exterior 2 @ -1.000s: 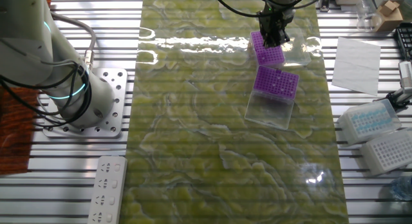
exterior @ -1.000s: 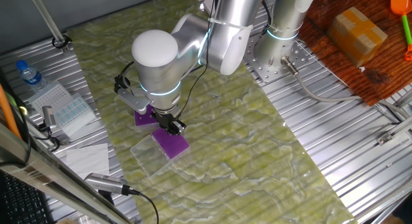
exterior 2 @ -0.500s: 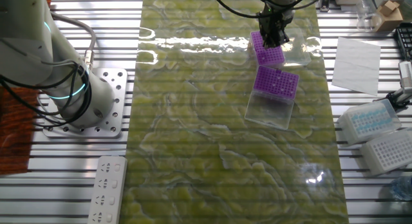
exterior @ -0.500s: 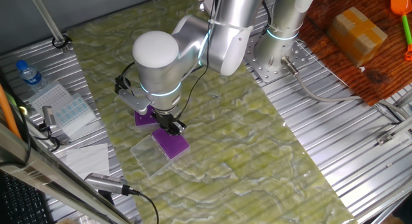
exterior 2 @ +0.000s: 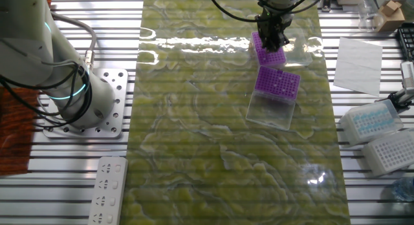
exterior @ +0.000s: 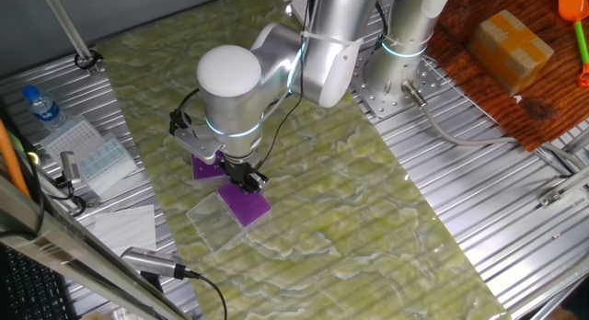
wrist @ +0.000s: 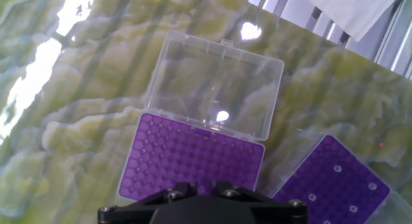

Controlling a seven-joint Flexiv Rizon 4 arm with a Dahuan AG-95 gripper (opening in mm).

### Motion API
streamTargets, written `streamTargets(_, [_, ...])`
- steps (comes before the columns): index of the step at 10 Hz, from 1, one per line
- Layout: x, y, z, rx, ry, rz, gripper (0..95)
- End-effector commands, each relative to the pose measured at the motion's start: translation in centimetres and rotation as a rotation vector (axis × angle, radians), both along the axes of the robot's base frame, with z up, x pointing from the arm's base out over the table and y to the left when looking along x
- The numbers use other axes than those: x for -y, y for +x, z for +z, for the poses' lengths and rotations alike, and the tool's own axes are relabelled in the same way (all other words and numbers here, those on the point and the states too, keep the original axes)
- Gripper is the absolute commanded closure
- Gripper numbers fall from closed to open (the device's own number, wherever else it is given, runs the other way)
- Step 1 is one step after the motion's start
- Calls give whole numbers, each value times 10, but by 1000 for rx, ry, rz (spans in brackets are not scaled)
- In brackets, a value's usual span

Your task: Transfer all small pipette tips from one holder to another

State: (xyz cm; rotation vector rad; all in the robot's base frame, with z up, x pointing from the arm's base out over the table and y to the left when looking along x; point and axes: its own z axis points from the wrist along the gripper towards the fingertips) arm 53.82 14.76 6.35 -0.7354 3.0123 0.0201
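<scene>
Two purple racks lie on the green mat. The one under my hand (wrist: 193,159) looks empty, and its clear lid (wrist: 215,82) lies open beyond it. The other rack (wrist: 335,179) holds a few small pipette tips (wrist: 337,167), seen as pale specks. My gripper (wrist: 201,188) hangs just above the near edge of the empty-looking rack. Its fingers stand close together with a narrow gap, and I cannot tell whether a tip is between them. In the fixed views the gripper (exterior: 247,179) (exterior 2: 272,37) is over the far rack (exterior 2: 268,52), beside the rack with tips (exterior 2: 278,81).
A white sheet of paper (exterior 2: 359,57) lies on the slatted table right of the mat. Spare tip boxes (exterior 2: 372,118) and a water bottle (exterior: 41,107) stand at the table's side. The arm's base (exterior 2: 97,102) is bolted beside the mat, near a power strip (exterior 2: 107,189).
The arm has shifted slightly sideways over the far rack. The racks and lids have not moved.
</scene>
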Motion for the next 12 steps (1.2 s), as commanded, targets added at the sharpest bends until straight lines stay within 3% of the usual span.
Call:
streamTargets(1, [9,3,7,-6,-4,30,570])
streamTargets(2, [14,5,10,-11,-8,42,570])
streamTargets(5, [51,20,15,-20,-19,151,570])
streamTargets(6, [63,21,13,-19,-21,178,570])
streamTargets(7, [63,21,13,-19,-21,178,570])
streamTargets(10, [96,21,8,-14,-27,256,570])
streamTargets(12, [105,20,3,-7,-30,278,570])
